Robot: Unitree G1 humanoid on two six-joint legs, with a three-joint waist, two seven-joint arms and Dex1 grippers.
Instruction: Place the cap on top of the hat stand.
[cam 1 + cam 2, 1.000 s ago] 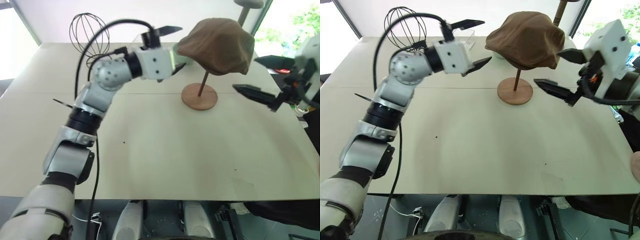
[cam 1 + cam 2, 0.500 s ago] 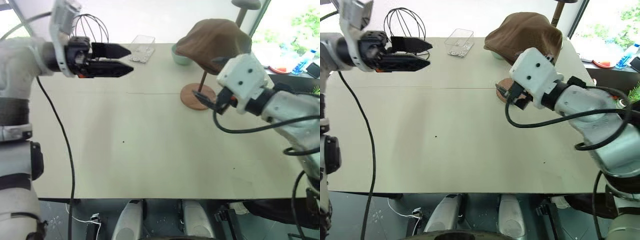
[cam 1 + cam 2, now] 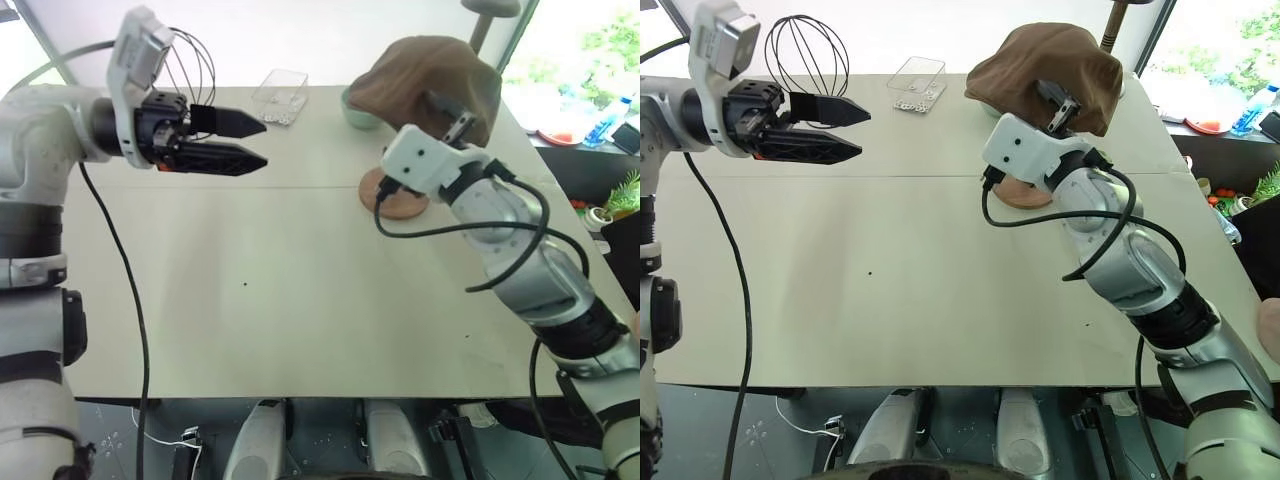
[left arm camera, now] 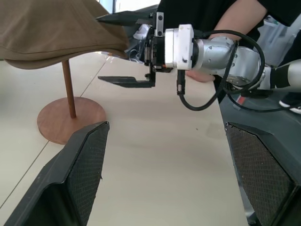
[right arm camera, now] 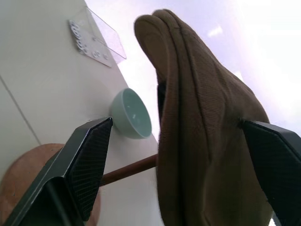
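1. Already the cap [image 3: 425,82] sits draped on the stand [image 3: 402,193], near the table's [image 3: 300,290] far right corner, so the placing looks done or nearly so.
2. One finger of the right gripper [image 4: 123,49] lies over the cap's brim and the other under it, spread wide, gripping nothing.
3. Well apart toward the left edge, the left gripper [image 3: 248,143] hangs open and empty.
4. Next, likely a nudge to seat the cap squarely, then a clean retreat without snagging the brim.
5. Count: one cap, two stands, one wire form [image 3: 808,52], one clear tray [image 3: 279,96], one green bowl [image 5: 131,114].
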